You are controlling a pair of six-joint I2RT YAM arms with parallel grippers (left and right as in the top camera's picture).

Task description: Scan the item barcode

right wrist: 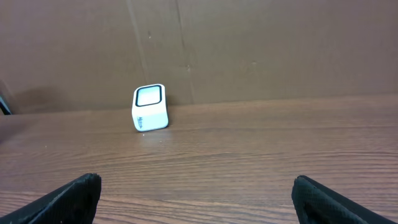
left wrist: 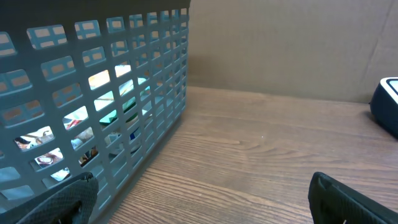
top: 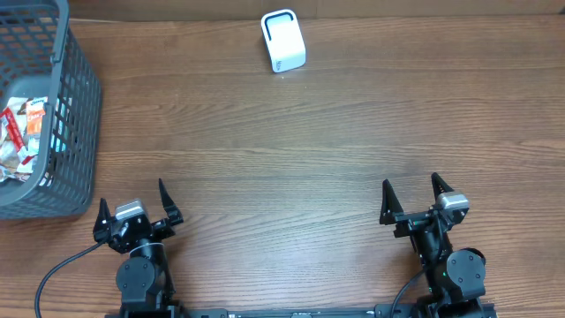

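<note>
Packets sit in the grey basket at upper left; a white scanner stands top centre on the worktop. Left jaws and right jaws gape wide, empty.

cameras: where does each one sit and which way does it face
Overhead: above the table, looking straight down; left gripper and right gripper, both open, at bottom.
Left wrist: low, facing the basket wall; own fingertips show.
Right wrist: low, facing the scanner; own fingertips show.
Shared: scanner shows in all three.
</note>
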